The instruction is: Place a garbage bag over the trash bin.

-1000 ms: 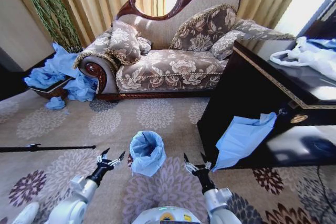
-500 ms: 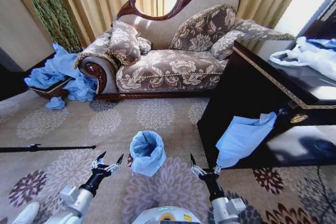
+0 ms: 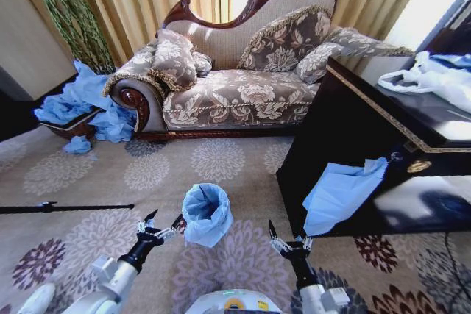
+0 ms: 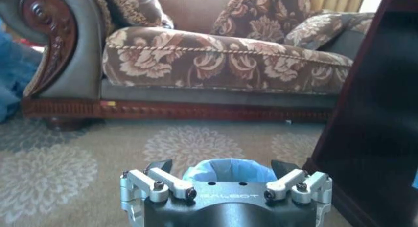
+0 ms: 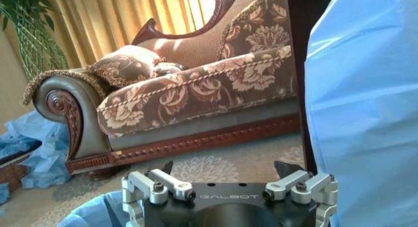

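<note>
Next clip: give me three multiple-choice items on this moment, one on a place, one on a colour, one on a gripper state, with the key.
1. Where does the trash bin stand?
A. on the sofa
B. on the carpet between both grippers
C. on the dark cabinet

2. What colour is the garbage bag lining it?
A. light blue
B. white
C. black

3. How are the left gripper and right gripper?
A. both shut on the bag
B. left shut, right open
C. both open, holding nothing

Key: 1 B, the bin sits on the patterned carpet with a gripper on each side; 2 A, pale blue plastic is draped over the rim; 3 C, both wrist views show spread fingers.
</note>
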